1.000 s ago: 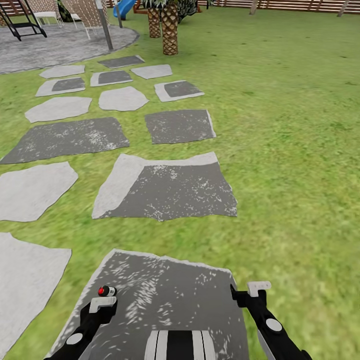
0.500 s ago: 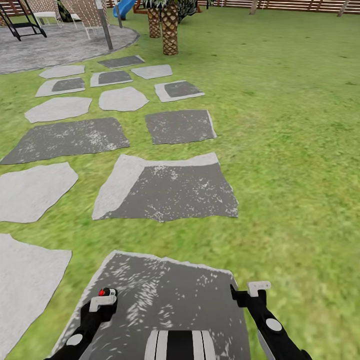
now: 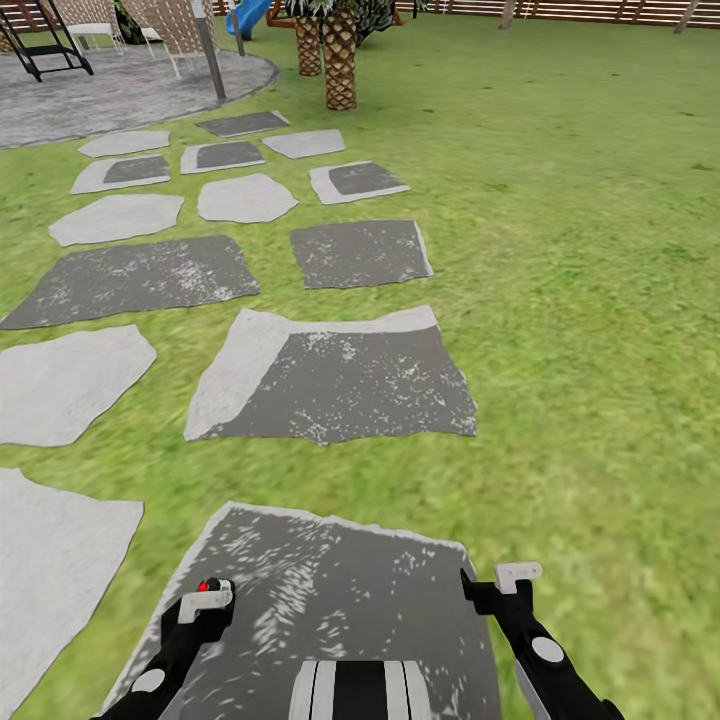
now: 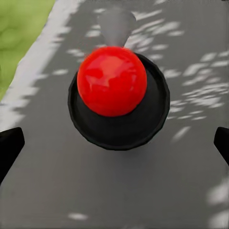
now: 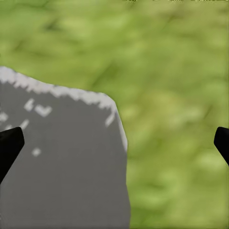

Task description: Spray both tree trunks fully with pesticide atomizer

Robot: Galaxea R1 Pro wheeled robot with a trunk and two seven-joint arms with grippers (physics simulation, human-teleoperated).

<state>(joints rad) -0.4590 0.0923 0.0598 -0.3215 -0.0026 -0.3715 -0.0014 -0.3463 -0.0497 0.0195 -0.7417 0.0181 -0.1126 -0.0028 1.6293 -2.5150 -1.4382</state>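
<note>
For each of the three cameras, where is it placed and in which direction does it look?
Head: high on the robot, looking down over lawn and slabs; both arms show, left pincer, right pincer.
Left wrist: straight down on the atomizer; finger tips at the edges.
Right wrist: down at slab edge and grass.
Shared: the atomizer and near slab.

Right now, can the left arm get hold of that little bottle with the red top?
Probably yes. The left gripper hangs open right over the pesticide atomizer, fingers wide on either side, with nothing between them on the grey slab.
</note>
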